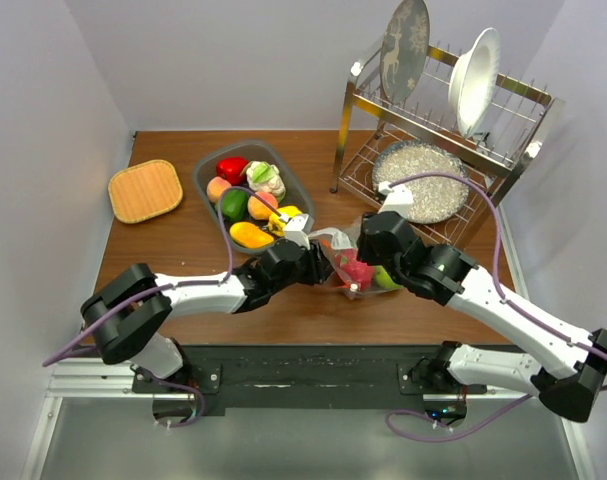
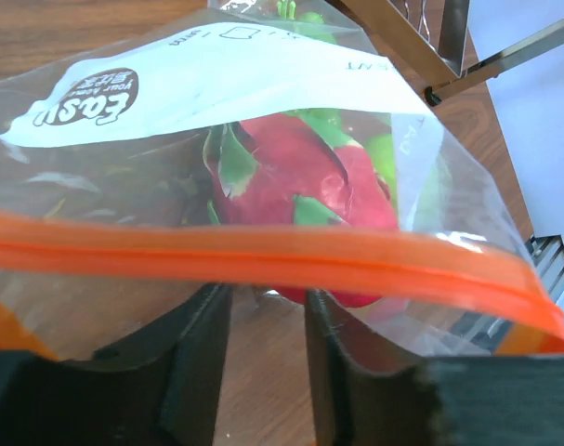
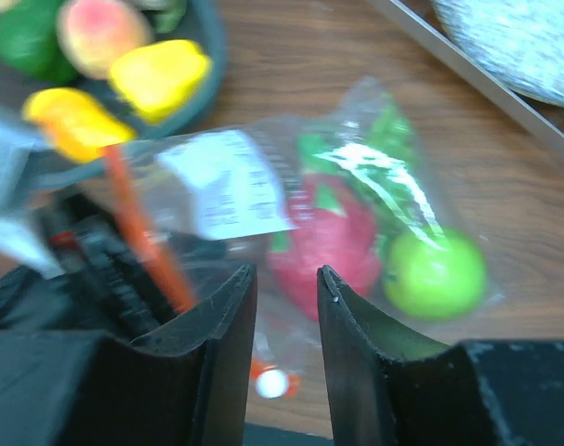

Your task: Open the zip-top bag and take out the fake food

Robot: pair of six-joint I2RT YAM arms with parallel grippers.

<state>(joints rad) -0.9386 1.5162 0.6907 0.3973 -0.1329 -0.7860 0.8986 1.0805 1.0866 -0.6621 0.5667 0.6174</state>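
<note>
Bag (image 1: 345,262) w/ fake food (image 3: 330,243) sits on desk (image 1: 323,320) just beside dish rack (image 1: 443,130), left fingers (image 2: 193,372) & right fingers (image 3: 216,362) parted, gripping nothing, so I reckon slick film may slip when I pinch.

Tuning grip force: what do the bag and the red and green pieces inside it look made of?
Zip-top bag: thin clear plastic film, glossy; it crinkles and shows the contents, with an orange zip strip. Red piece: probably hard moulded plastic, shiny highlights. Green apple: likely the same, smooth and glossy, though blurred.
</note>
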